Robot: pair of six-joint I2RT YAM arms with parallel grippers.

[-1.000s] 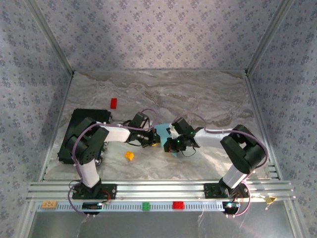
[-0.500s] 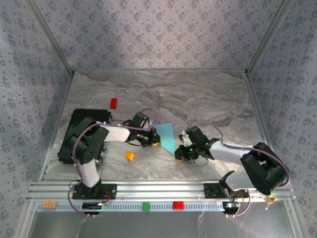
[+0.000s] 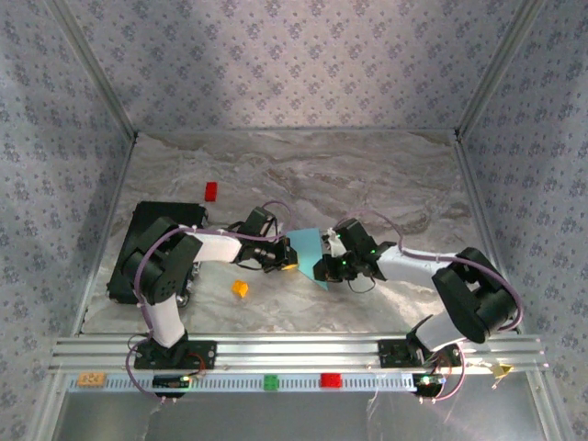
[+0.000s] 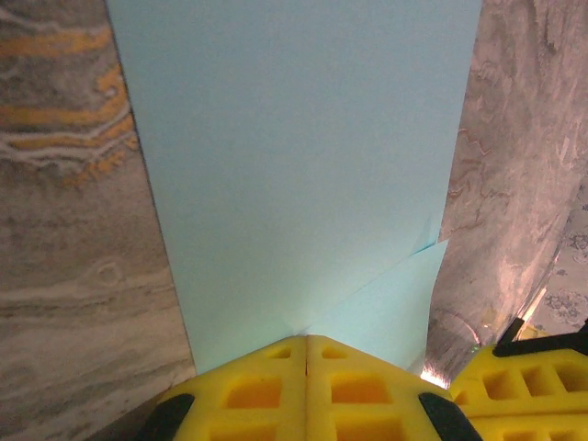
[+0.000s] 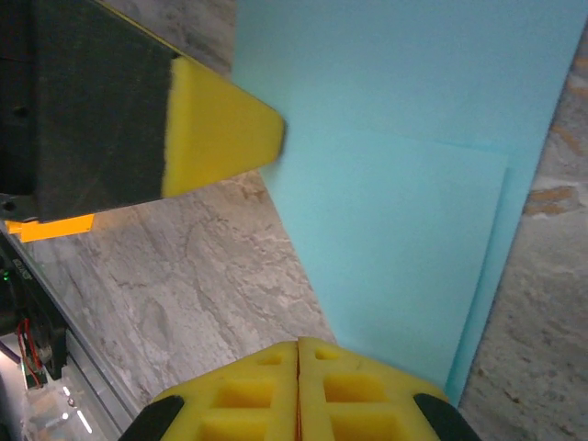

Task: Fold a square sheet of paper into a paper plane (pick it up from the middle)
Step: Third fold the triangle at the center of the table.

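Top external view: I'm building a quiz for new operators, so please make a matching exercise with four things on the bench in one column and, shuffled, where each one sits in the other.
Things:
1. square sheet of paper
2. orange block
3. black slab
4. green block

Places:
A. on the rail along the near edge
B. at the far-left edge of the table
C. in the middle of the table
D. on the table, just left of the paper and nearer the rail

Pairs: 1-C, 2-D, 3-B, 4-A
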